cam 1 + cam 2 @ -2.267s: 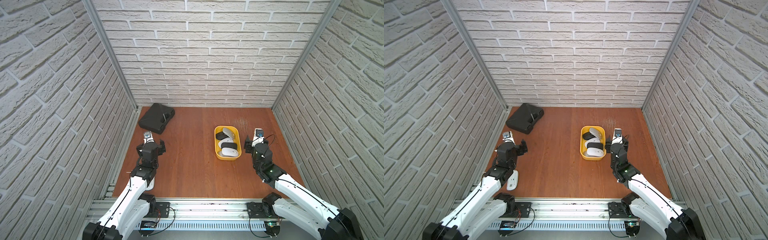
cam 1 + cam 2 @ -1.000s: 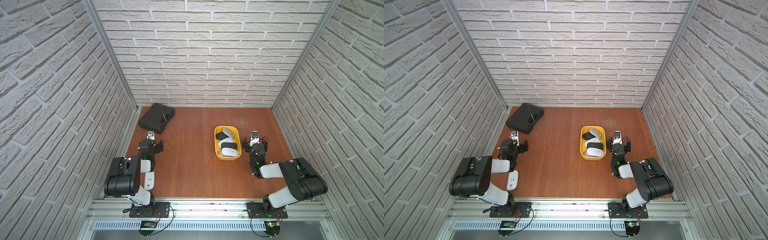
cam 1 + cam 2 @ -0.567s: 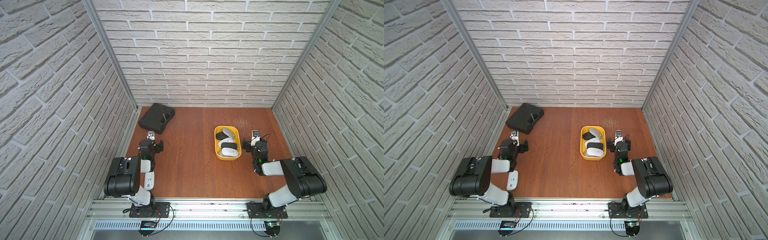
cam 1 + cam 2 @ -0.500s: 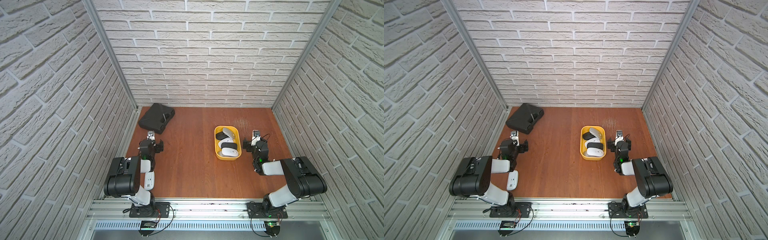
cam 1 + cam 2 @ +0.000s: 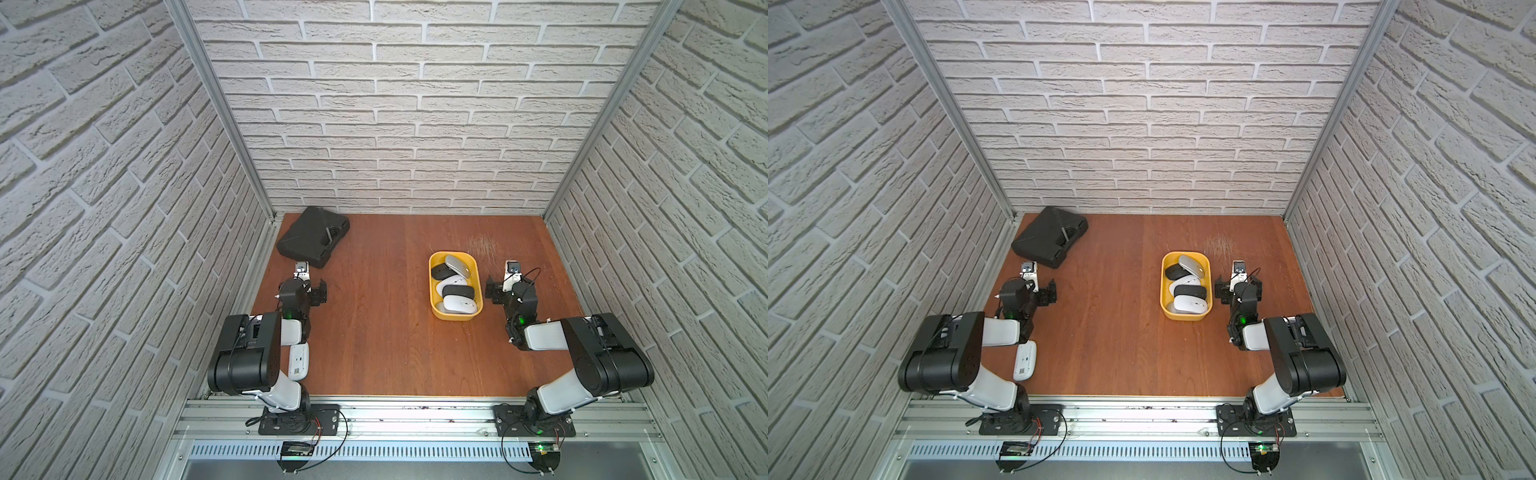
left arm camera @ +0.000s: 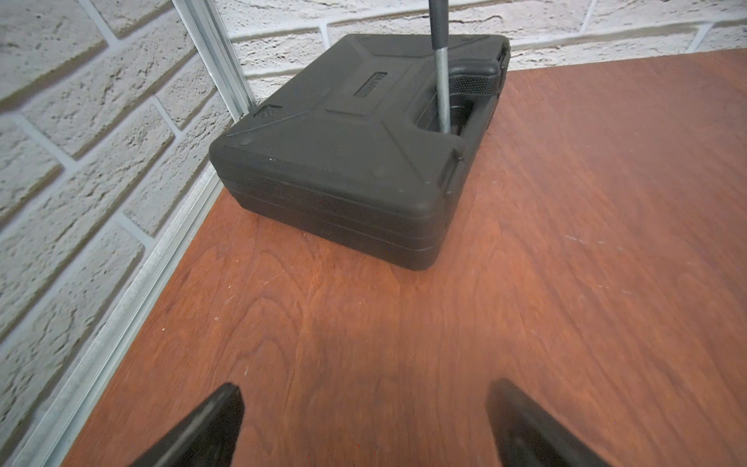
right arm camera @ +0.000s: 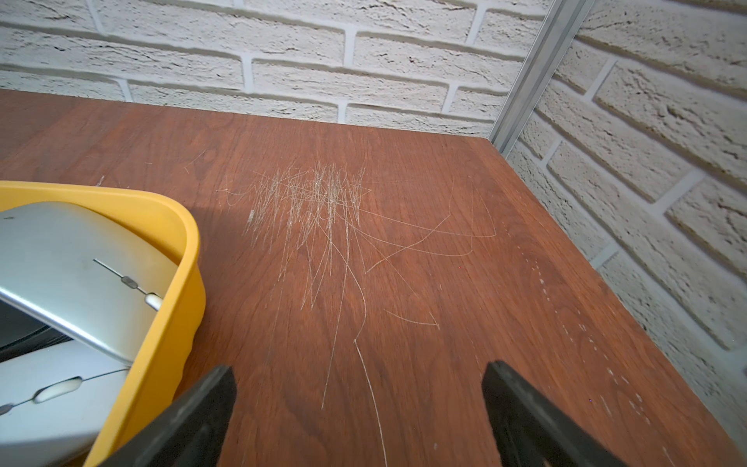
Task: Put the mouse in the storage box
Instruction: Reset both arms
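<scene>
Spotted a white mouse [image 5: 298, 360] lying belly-up on the surface [image 5: 374, 332] near left, beside the left arm [image 5: 291, 332], well apart from the yellow storage box [image 5: 456, 317] over right, packed with other mice [image 5: 457, 305]. Seeing left jaws and right jaws spread wide, pinching nothing.

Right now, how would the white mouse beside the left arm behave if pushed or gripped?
The white mouse looks like hard plastic: probably stiff and light. Its label side seems up, so its curved back may rock or spin on the table. Smooth low sides might slip between jaws.
</scene>
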You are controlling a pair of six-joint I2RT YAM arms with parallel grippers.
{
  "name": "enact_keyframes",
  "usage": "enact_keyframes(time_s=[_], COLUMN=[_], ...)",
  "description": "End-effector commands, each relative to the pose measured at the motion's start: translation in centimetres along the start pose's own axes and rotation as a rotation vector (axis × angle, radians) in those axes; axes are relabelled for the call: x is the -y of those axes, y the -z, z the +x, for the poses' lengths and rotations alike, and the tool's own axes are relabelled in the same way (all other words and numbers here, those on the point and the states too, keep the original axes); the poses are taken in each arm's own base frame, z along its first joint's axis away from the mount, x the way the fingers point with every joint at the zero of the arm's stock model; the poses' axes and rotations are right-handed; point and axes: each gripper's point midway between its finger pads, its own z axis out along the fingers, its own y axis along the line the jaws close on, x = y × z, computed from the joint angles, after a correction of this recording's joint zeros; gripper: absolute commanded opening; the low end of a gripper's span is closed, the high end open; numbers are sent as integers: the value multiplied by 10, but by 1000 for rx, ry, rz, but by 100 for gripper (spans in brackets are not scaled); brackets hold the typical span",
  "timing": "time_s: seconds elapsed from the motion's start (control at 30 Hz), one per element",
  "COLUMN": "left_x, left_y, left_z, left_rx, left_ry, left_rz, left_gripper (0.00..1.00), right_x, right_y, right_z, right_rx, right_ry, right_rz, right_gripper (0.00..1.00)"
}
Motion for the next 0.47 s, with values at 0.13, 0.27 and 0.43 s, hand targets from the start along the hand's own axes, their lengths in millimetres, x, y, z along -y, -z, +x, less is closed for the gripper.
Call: enact_keyframes(time_s=[0.13, 0.27, 0.43], left_x=[-1, -1, -1], left_y=[-1, -2, -1], left_z=[-16, -16, -15], left_rx=[54, 54, 54], left_ry=[-7, -7, -8], left_rz=[2, 0, 1], left_gripper=[98, 98, 98], right_x=[0, -1, 0], right_y=[-1, -3, -2], right_z=[-12, -12, -12], right_rx=[39, 31, 33], right_ry=[-19, -19, -27], right_rz=[-1, -8, -16], right_gripper=[99, 99, 99])
